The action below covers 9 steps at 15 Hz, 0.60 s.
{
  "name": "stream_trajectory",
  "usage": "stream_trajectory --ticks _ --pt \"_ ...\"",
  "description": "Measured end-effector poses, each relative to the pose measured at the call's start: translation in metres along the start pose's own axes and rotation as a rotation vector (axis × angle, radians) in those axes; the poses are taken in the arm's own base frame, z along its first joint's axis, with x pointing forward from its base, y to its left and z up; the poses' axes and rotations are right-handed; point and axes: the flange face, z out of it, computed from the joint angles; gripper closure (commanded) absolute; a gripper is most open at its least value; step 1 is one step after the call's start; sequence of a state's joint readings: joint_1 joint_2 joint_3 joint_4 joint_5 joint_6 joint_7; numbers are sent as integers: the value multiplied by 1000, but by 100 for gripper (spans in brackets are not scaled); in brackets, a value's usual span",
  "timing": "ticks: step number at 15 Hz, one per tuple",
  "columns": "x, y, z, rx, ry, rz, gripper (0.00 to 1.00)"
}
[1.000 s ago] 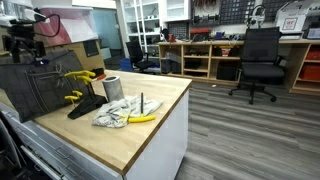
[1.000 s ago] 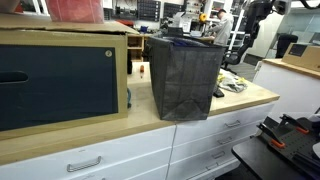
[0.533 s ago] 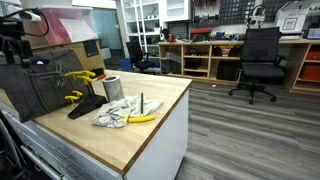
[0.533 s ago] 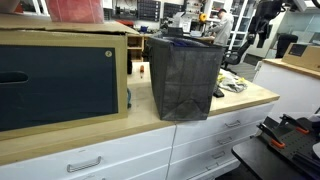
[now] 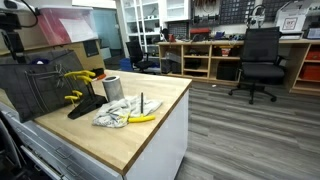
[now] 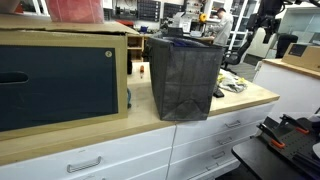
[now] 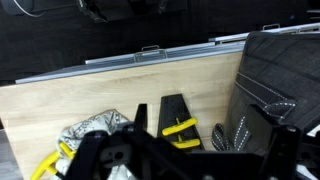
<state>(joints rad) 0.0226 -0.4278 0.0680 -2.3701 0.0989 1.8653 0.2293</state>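
The tool [image 7: 188,152] is held released, jaws spread, well above the counter [image 7: 110,85]. Below it the black stand [image 7: 176,110] with yellow-handled hex keys [image 7: 180,127] is seen standing between a crumpled cloth [image 7: 92,128] and a mesh basket [image 7: 278,70].

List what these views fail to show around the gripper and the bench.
Gripper: wrist view, dark, blurred, partly cut off by the bottom edge.
Mesh bin: exterior view, its dark wall hides the inside.
Cloth: wrist view, partly behind the gripper.
Cup: exterior view, markings too small.
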Motion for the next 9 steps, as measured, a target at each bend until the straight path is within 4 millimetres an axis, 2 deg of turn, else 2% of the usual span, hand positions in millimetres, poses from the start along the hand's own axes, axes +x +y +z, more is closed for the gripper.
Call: stream_trajectory --ticks 6,9 --pt "-20 -13 -30 -130 127 80 0" --pt "-22 -14 -33 -132 135 80 0"
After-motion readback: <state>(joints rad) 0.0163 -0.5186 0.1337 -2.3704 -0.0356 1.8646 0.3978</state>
